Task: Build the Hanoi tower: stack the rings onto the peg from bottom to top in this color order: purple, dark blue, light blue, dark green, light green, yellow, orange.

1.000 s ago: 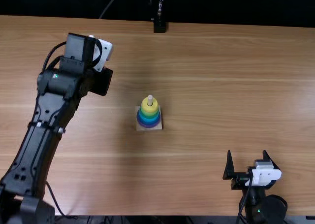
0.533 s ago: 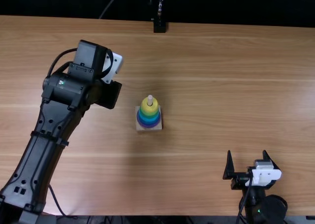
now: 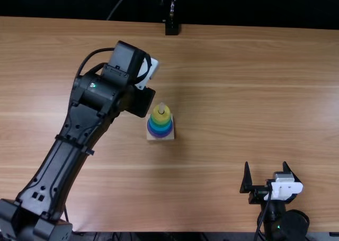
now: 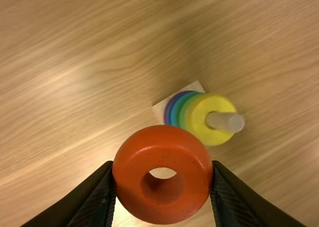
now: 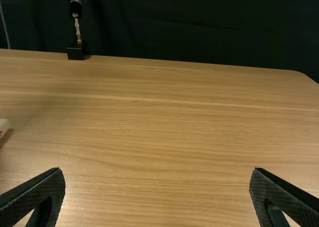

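Observation:
In the top view my left gripper (image 3: 141,101) hangs just up and left of the tower, its fingertips hidden beneath it. The left wrist view has the orange ring (image 4: 162,137) pinched in my left gripper (image 4: 162,183), hole visible, off to one side of the peg (image 4: 227,121). On the square wooden base (image 3: 160,139) sit purple, blue and green rings, topped by the yellow ring (image 3: 157,115); the peg's bare tip (image 3: 161,108) stands above them. My right gripper (image 3: 266,168) is at the lower right, and in the right wrist view the right gripper (image 5: 157,179) is open, holding nothing.
A black mount (image 3: 171,28) stands at the table's far edge. The wooden table (image 3: 238,98) extends to the right of the tower. A pale object (image 5: 4,126) pokes in at the right wrist view's left edge.
My left arm has swung rightward across the table, bringing its gripper close to the tower. The tower and the right arm have stayed where they were.

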